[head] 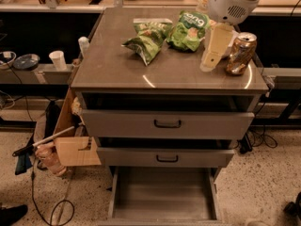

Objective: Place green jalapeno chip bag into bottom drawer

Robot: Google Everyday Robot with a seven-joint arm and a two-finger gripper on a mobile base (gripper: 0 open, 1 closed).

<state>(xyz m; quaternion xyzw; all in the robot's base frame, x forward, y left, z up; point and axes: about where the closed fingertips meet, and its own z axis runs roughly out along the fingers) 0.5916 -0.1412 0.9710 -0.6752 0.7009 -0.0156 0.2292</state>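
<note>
Smooth cream end effector (207, 65), grip state unclear, hovers near the crinkly glossy green jalapeno chip bag (146, 41).

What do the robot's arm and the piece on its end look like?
The arm ends in a rounded white housing with a dark vent grille. The gripper below is pale cream, flat and tapering, over the cabinet top beside the can.

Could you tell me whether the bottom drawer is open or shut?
Open: the bottom drawer is pulled out, its floor showing. The end effector hangs above the countertop.
</note>
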